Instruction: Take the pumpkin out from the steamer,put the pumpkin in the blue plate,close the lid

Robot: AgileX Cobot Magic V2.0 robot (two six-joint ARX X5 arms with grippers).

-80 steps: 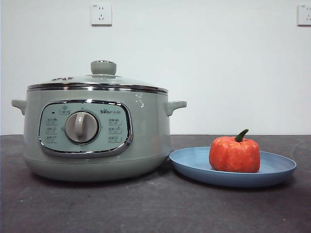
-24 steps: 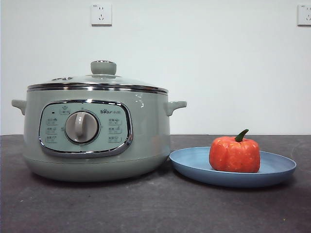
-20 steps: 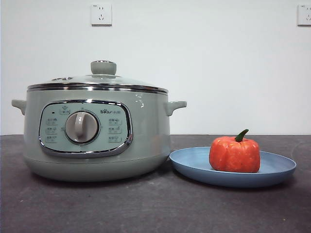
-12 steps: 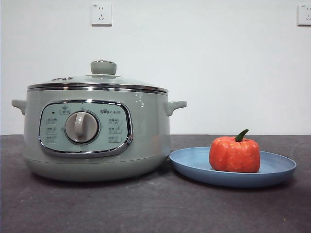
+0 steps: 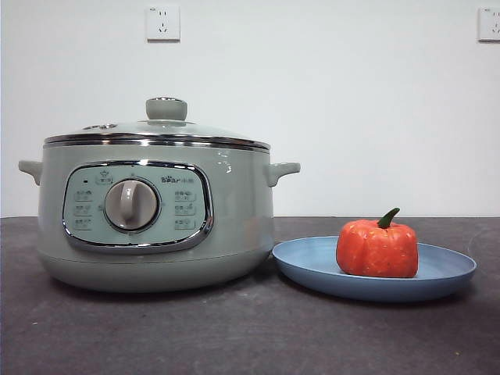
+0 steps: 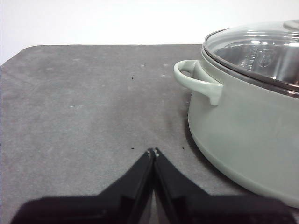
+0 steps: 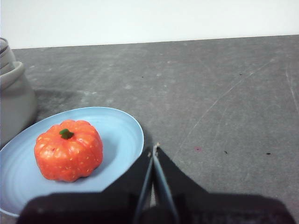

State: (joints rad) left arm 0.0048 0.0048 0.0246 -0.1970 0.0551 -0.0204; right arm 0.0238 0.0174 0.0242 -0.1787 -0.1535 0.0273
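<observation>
On the dark grey surface [image 5: 234,328] stands the large round sage-green steamer [image 5: 156,219], its chrome-framed control panel and central dial facing the front camera. Its round glass lid [image 5: 156,129] with the steel rim sits flat and closed on top, the pale green knob upright in the middle. Just beside the steamer, on the side away from the left arm, lies the wide shallow light-blue plate [image 5: 445,273], its rim close to the cooker's base; whether the two touch I cannot tell. The small squat orange-red pumpkin [image 5: 377,248] with a curved dark green stem rests upright on the plate, roughly at its middle in the front view.

Neither arm shows in the front view. From the left wrist camera, the left end effector [image 6: 153,151] hovers over bare surface near the steamer's small side handle [image 6: 198,81], its two black jaws pressed together at the tips and holding nothing. From the right wrist camera, the right end effector [image 7: 154,148] hangs just beside the plate's rim, near the pumpkin but apart from it, its jaws likewise pressed together and empty. Two white wall sockets [image 5: 162,23] sit on the pale wall behind.
</observation>
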